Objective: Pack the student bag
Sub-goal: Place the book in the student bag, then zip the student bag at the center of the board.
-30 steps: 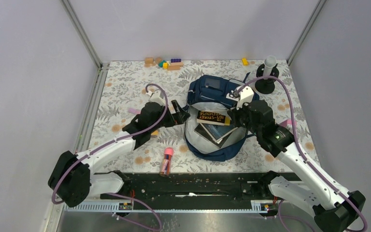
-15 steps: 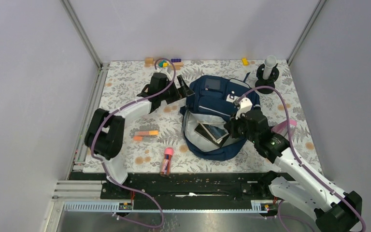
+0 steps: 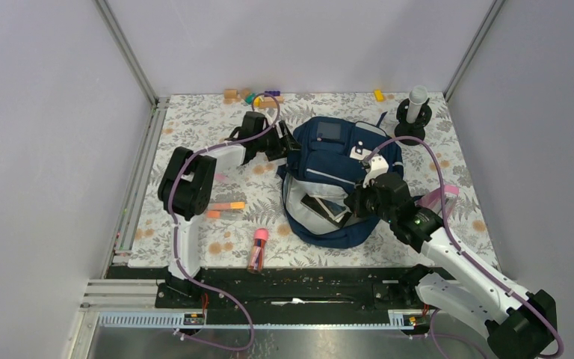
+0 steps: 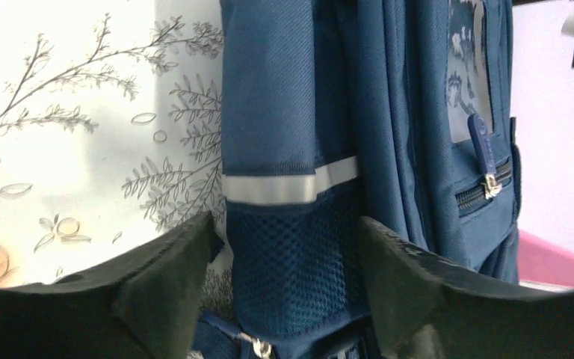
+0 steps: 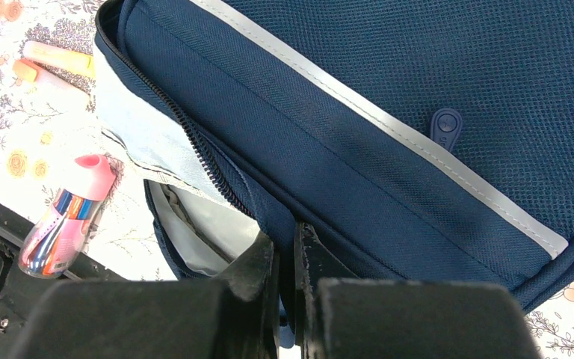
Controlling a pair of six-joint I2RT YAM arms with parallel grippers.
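The navy student bag (image 3: 329,161) lies in the middle of the floral mat, its main compartment partly open with books (image 3: 321,208) inside. My right gripper (image 3: 359,200) is shut on the bag's fabric edge beside the zipper (image 5: 284,247), holding the flap over the opening. My left gripper (image 3: 288,140) is open at the bag's far left side, its jaws straddling the mesh side pocket (image 4: 291,262) below the reflective stripe (image 4: 291,183). The bag fills the right wrist view (image 5: 389,112).
A pink-capped tube of pens (image 3: 257,249) lies near the front edge and shows in the right wrist view (image 5: 63,217). Orange markers (image 3: 226,206) lie left of the bag. Wooden blocks (image 3: 252,96) sit at the back. A black stand with a white cylinder (image 3: 412,112) is at the back right.
My right gripper has pulled the flap down over the books, narrowing the opening. My left arm swung from the bag's left rim to its far left side.
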